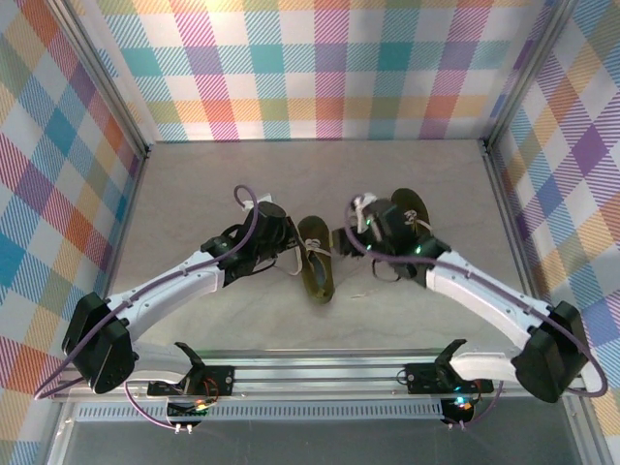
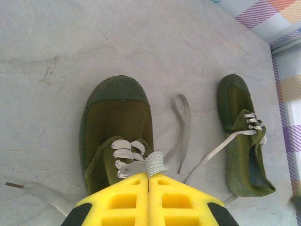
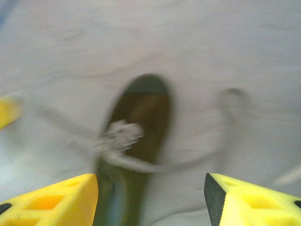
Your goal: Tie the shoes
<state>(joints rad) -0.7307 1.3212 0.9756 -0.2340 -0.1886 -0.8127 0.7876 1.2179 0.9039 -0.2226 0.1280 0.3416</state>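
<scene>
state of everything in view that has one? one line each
Near shoe: upright, untied, one lace pinched, a loop lying loose on the table.
Far shoe: untied, lace trailing across the table.
Left gripper: shut on the near shoe's lace.
Right gripper: open, holding nothing.

Robot lab test cell: pale table boxed in by plaid-cloth walls, arms bolted to aluminium rail along the near edge.
</scene>
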